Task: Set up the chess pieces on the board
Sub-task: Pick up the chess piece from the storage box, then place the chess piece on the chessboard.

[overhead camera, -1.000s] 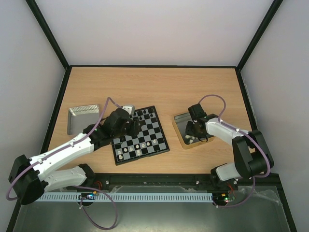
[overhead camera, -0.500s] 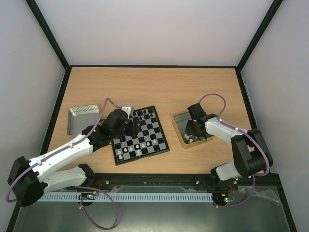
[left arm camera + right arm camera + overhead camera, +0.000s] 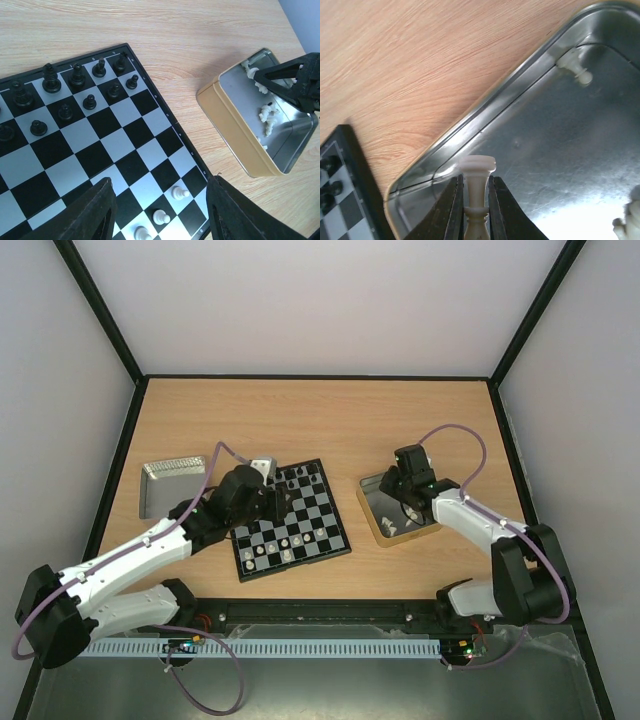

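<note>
Black pieces (image 3: 75,80) line one edge of the board (image 3: 125,150), with a few white pawns (image 3: 161,216) opposite. Right gripper (image 3: 476,200) pinches a white piece (image 3: 477,170) above the gold tray (image 3: 485,120) corner; left gripper (image 3: 159,200) hovers half-open, empty.

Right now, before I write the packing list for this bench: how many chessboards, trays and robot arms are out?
Chessboard: 1
Trays: 2, the silver tray and the gold-rimmed tray
Robot arms: 2, the left arm and the right arm
Total: 5
</note>
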You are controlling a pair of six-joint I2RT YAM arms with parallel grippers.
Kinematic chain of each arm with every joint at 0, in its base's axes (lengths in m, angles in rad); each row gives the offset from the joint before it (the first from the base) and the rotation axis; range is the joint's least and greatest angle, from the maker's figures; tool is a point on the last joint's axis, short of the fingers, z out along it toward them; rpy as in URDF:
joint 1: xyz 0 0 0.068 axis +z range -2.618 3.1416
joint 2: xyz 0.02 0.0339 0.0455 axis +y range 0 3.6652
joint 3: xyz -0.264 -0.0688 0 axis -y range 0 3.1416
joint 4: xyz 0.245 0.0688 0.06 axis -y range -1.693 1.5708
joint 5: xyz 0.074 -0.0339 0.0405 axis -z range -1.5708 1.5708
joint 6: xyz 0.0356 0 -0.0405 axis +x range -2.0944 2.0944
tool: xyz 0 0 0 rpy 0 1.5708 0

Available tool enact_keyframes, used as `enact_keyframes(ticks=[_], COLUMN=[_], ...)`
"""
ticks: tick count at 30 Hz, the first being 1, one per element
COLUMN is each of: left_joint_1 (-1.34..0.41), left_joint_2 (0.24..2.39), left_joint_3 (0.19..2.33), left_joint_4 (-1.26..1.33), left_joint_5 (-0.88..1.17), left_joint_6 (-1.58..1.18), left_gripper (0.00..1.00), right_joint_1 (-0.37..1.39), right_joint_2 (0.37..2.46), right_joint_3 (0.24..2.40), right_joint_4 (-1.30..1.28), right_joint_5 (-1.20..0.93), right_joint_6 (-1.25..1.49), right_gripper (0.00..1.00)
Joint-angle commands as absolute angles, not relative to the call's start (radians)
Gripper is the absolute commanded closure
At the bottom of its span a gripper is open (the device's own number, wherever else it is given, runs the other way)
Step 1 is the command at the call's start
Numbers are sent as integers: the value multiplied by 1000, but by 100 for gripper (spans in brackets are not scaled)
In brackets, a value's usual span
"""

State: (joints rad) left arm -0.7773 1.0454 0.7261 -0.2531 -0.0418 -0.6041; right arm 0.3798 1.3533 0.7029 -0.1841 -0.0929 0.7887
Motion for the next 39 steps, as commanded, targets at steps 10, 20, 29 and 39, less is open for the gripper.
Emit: enact_keyframes(ticks=[10, 20, 29, 39], left_joint_1=[-703, -649, -640, -638], left_joint_2=[1119, 1208, 1327, 1376], left_joint_3=[769, 818, 825, 815], left_joint_4=[-75, 136, 335, 367], left_joint_5=[251, 433, 567, 531], left_joint_6=[-747, -902, -1085, -1162], left_gripper=[43, 31, 23, 42], right_joint_1=[380, 379, 433, 505], right_joint_2=[1212, 1193, 1222, 1247], right_joint_3=[620, 572, 547, 563], right_joint_4=[8, 315, 528, 559], right_joint_5=[-499, -733, -900, -913], right_joint_6=[795, 902, 979, 959], right_gripper=[93, 94, 94, 93])
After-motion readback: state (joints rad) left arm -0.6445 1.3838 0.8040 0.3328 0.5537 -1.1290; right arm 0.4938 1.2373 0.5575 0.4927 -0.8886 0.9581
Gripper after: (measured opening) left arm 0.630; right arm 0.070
